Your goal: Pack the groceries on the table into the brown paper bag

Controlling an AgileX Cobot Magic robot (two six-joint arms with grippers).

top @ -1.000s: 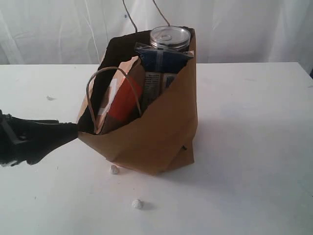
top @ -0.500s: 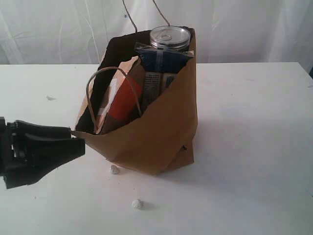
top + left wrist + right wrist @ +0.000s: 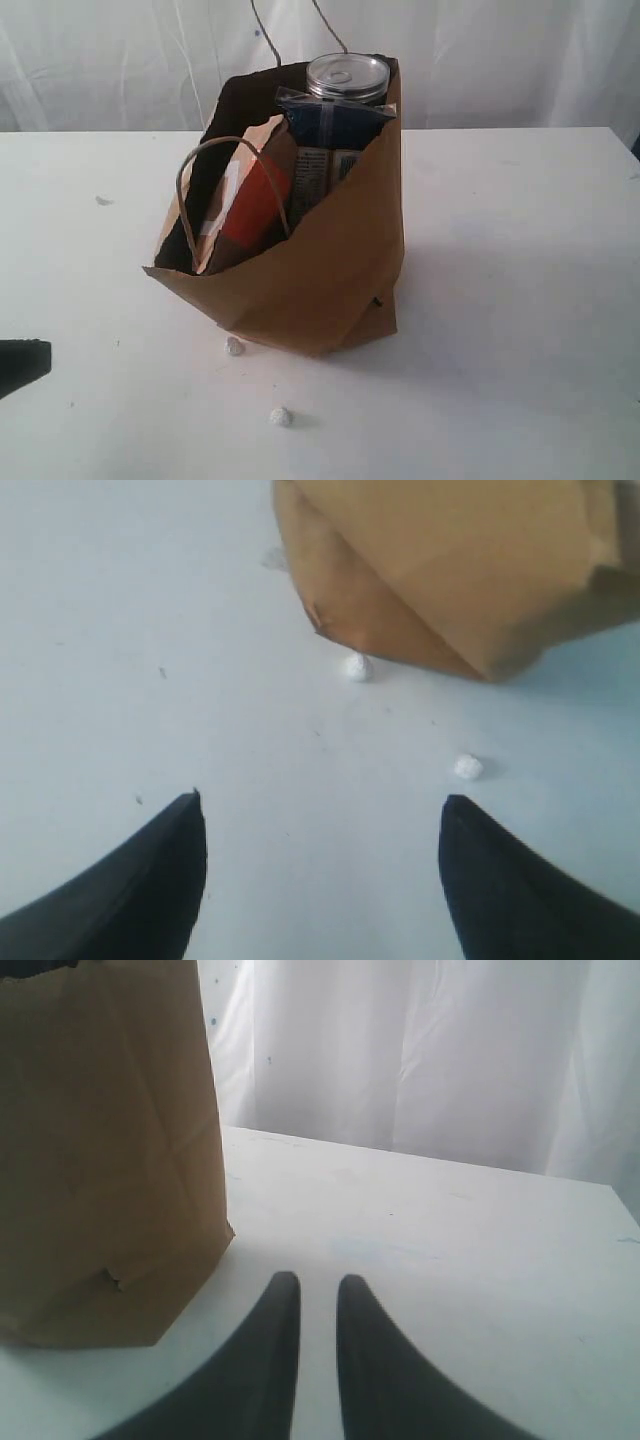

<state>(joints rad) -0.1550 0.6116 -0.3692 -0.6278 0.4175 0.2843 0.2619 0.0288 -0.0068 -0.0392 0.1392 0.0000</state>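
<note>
The brown paper bag (image 3: 300, 270) stands on the white table (image 3: 520, 250), leaning, its mouth open. A dark can (image 3: 347, 75) with a silver lid, a long dark-blue packet (image 3: 335, 120) and a brown pouch with an orange strip (image 3: 255, 205) stick out of it. My left gripper (image 3: 320, 800) is open over bare table, apart from the bag (image 3: 450, 570); only a black tip (image 3: 20, 365) shows at the exterior view's left edge. My right gripper (image 3: 318, 1282) has its fingers nearly together with nothing between them, well above the table beside the bag (image 3: 100, 1160).
Two small white crumbs (image 3: 234, 346) (image 3: 281, 416) lie on the table just in front of the bag. A white curtain (image 3: 500, 60) hangs behind the table's far edge. A looped cord handle (image 3: 215, 150) arches over the bag's mouth.
My left gripper has drawn back from the bag's left rim toward the lower left, nearly leaving the exterior view. The bag's left corner now stands free.
</note>
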